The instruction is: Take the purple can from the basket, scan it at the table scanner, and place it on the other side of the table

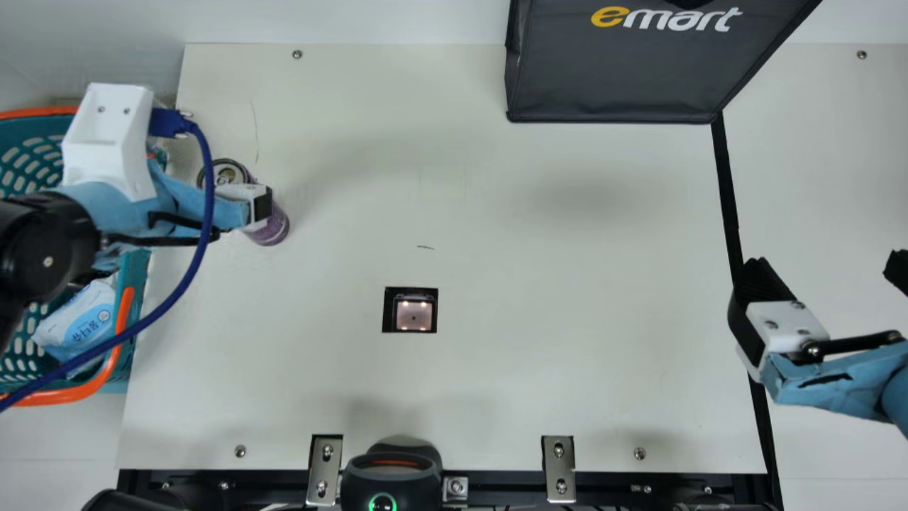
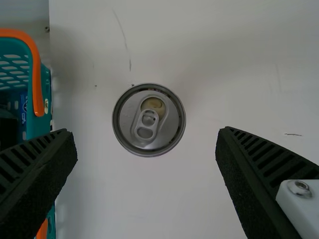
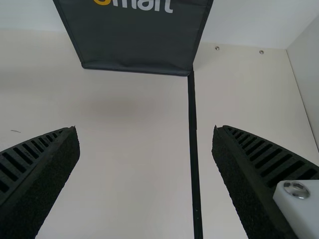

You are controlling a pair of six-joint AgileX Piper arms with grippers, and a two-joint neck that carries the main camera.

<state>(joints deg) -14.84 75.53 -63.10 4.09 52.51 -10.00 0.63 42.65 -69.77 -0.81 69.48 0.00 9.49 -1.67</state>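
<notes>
Closest to the camera in the main view, a long, bendy blue cord [image 1: 186, 278] over the black, white and light blue left arm [image 1: 110, 145]. At the end of that arm, the left tool [image 1: 259, 204], with two black ribbed fingers, wide open and with no grip on anything. Under it, the purple metal can [image 1: 278, 228] with a shiny silver top, upright on the flat cream worktop [image 1: 539, 312]. In the left wrist view, the round can top between the fingers, with space on both sides. Just beside the can, the blue-green plastic basket [image 1: 137, 273] with orange handles, and inside it, a white and blue soft packet [image 1: 81, 319]. Near the middle of the worktop, the small square scanner [image 1: 413, 316] with little lights. At the back, a big dark grey cloth bag [image 1: 617, 78]. Far across from the can, the right tool [image 1: 828, 271], wide open too, and empty, near a long black strip [image 1: 726, 177].
</notes>
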